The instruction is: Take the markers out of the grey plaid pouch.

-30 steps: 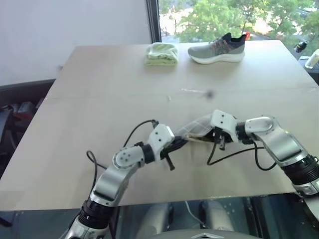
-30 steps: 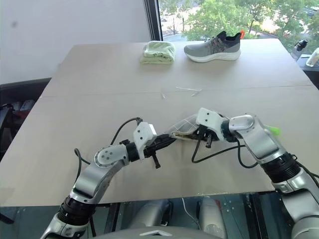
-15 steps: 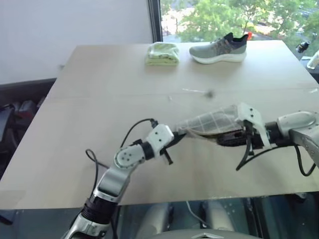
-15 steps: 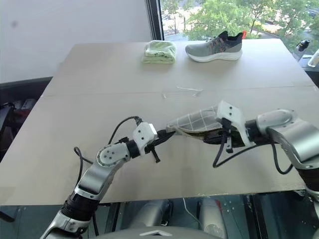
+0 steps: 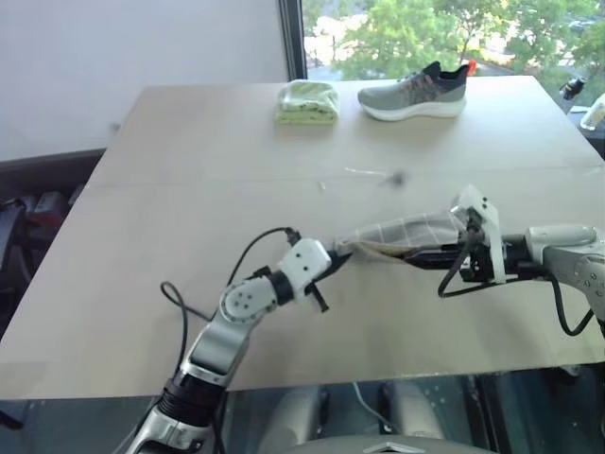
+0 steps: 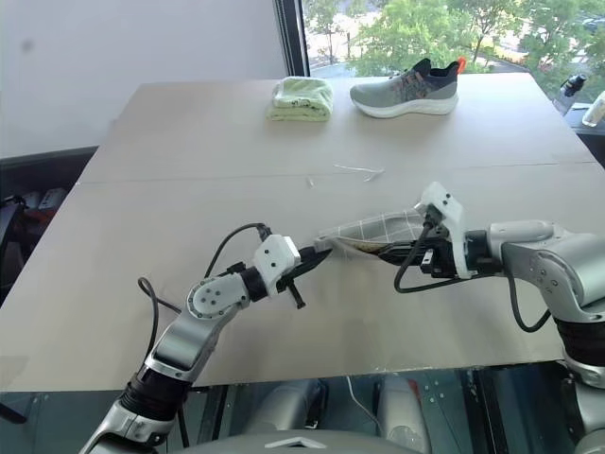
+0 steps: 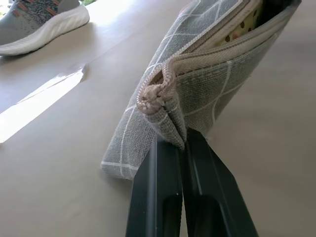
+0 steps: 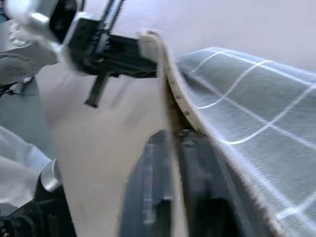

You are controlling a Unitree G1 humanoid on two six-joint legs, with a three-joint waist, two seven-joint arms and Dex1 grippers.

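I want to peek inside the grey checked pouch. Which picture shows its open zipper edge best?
The left wrist view: the grey plaid pouch is close up, its tan zipper edge gaping, the left gripper pinching its corner. The right wrist view shows the edge blurred. The eye views show it small, stretched between both grippers.

Grey pouch (image 5: pixel 402 232) with white grid lines (tan zip edge), black fingers (image 7: pixel 165 197).

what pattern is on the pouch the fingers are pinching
Grey fabric with a thin white grid, tan along the zipper edge. The pouch shows best in the left wrist view.
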